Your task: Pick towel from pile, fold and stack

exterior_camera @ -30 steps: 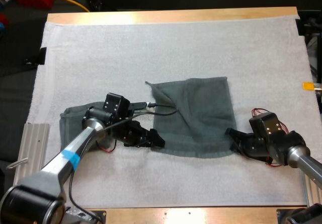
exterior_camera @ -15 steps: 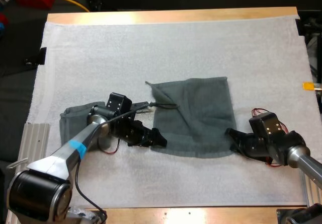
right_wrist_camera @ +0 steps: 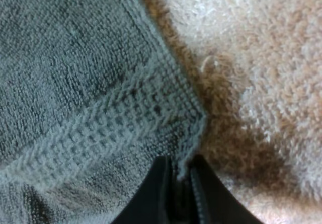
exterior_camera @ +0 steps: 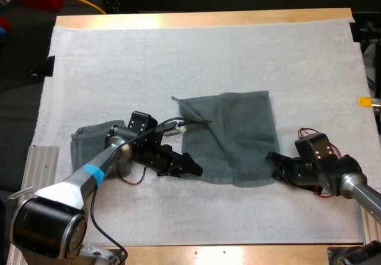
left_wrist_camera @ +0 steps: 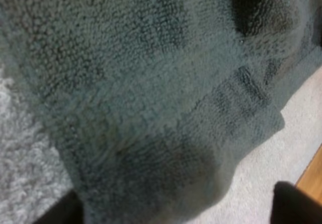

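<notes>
Lying creased, diagonal-ridged grey-green towel (exterior_camera: 238,137)

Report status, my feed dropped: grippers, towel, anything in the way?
Left gripper open at spread towel's near-left edge. Right gripper shut on its near-right corner. Second towel lies beneath left arm, off to the side.

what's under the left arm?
A second dark towel on the white mat. The left arm covers its right side, so its full shape is hidden.
</notes>
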You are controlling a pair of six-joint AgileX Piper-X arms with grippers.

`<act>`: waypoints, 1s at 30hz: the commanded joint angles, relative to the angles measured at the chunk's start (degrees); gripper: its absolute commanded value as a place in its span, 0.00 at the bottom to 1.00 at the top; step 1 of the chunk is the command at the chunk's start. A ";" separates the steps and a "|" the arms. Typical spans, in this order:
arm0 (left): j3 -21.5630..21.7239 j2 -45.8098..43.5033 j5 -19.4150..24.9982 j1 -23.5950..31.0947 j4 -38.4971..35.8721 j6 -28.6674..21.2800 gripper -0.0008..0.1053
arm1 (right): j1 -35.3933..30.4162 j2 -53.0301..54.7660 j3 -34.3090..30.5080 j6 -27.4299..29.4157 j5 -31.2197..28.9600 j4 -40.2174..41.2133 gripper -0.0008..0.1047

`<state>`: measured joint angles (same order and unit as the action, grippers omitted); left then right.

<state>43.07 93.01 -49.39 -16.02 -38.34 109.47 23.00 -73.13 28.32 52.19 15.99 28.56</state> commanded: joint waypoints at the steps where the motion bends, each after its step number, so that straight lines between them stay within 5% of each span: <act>1: -0.08 0.13 -0.82 -0.26 0.31 -0.51 0.57 | -0.05 -0.22 0.14 0.69 0.89 0.29 0.01; 10: -0.08 0.13 4.45 -0.26 0.15 -0.71 0.01 | -0.05 -0.22 0.14 0.69 1.07 0.29 0.01; 16: -0.08 -2.17 5.25 -0.26 -6.06 -7.59 0.01 | 0.17 0.80 0.47 3.75 6.81 -0.01 0.01; 21: -0.08 -8.20 11.97 -0.26 -13.38 -13.97 0.01 | 1.30 5.75 0.45 3.74 6.35 0.23 0.01; 30: -0.08 -16.89 17.77 -2.83 -23.33 -17.49 0.01 | 4.93 14.96 0.73 2.91 5.60 5.19 0.01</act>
<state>43.07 76.74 -32.34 -18.38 -59.81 93.07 27.77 -58.77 28.45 55.04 21.54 32.93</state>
